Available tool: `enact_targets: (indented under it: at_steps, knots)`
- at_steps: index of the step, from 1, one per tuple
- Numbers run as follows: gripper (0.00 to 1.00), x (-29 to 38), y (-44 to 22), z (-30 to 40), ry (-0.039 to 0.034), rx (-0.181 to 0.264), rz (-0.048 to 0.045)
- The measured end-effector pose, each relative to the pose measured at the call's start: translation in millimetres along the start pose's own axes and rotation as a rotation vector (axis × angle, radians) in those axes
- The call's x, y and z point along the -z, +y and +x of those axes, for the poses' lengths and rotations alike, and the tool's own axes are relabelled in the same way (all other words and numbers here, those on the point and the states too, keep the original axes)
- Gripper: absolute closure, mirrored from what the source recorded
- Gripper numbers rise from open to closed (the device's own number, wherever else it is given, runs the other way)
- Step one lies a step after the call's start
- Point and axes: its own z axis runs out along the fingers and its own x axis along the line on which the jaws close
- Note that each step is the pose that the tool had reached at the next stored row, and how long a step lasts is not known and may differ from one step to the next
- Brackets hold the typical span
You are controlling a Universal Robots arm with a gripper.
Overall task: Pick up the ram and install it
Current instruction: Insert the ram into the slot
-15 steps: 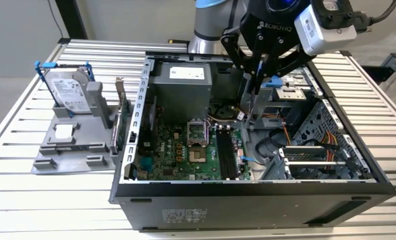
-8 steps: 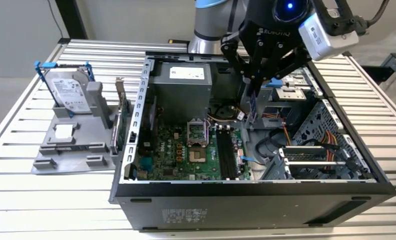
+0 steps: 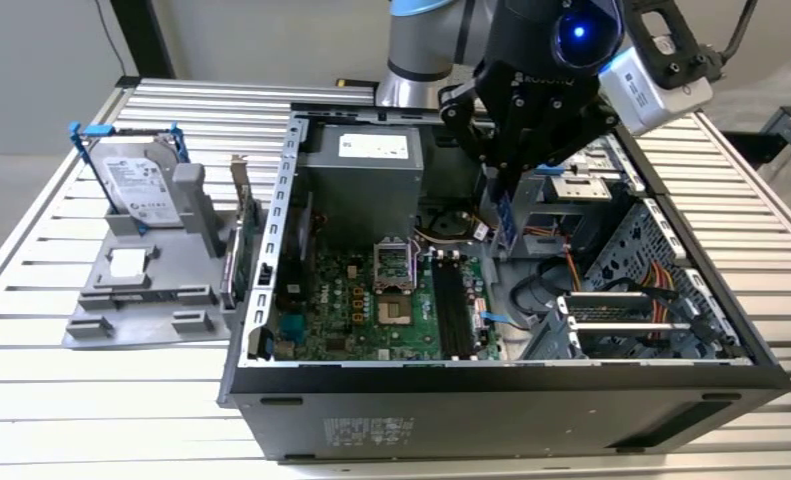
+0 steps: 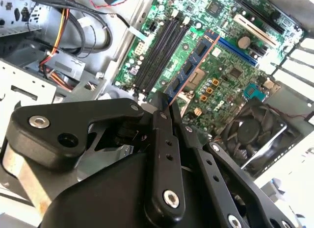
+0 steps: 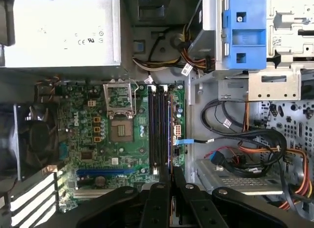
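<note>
Gripping the ram (image 4: 194, 66) by one end, the fingers (image 4: 163, 139) are closed on it, and in the second wrist view I see the stick project from their tips toward the motherboard (image 5: 93, 120), dark blue with black chips and an orange edge. It runs roughly parallel to the black memory slots (image 5: 159, 125) and just beside them, clear of the board and not yet seated. In the exterior view the stick hangs upright inside the open computer case (image 3: 529, 400), near the far end of the slots. The CPU socket (image 5: 119, 130) lies beside the slots, and the silver power supply (image 5: 59, 32) fills the far corner of the case. On the slatted surface (image 3: 48, 400) at the exterior view's left, a hard drive with blue clips (image 3: 142, 185) stands in a gray holder (image 3: 142, 300), well apart from the fingers.
</note>
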Motion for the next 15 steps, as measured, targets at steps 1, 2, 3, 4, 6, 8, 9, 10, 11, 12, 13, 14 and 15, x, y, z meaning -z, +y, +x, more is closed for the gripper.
enact_targets:
  at_steps: [1,2,3,4,6,8,9,10,11,12,13,14,15]
  knots:
    - [1.0,-1.8,0.0,0.0,0.0,0.002,0.0]
    - [1.0,-3.7,0.0,0.1,0.0,0.003,0.0]
    - [1.0,-5.5,0.0,0.1,0.0,0.003,-0.0001]
    - [1.0,-7.3,0.0,0.2,0.0,0.003,0.0]
    - [1.0,-10.8,0.1,0.2,0.0,0.003,-0.0001]
    - [1.0,-14.6,0.1,0.4,0.0,0.003,0.0]
    - [1.0,-16.3,0.1,0.4,0.0001,0.003,0.0001]
    - [1.0,-18.2,0.1,0.5,0.0,0.003,-0.0001]
    - [1.0,-20.1,0.2,0.5,0.0,0.003,-0.0001]
    - [1.0,-21.7,0.2,0.6,0.0,0.003,-0.0001]
    - [1.0,-23.6,0.2,0.6,0.0,0.003,-0.0001]
    - [1.0,-25.5,0.2,0.6,0.0,0.003,-0.0001]
    - [1.0,-29.1,0.2,0.7,0.0,0.003,0.0]
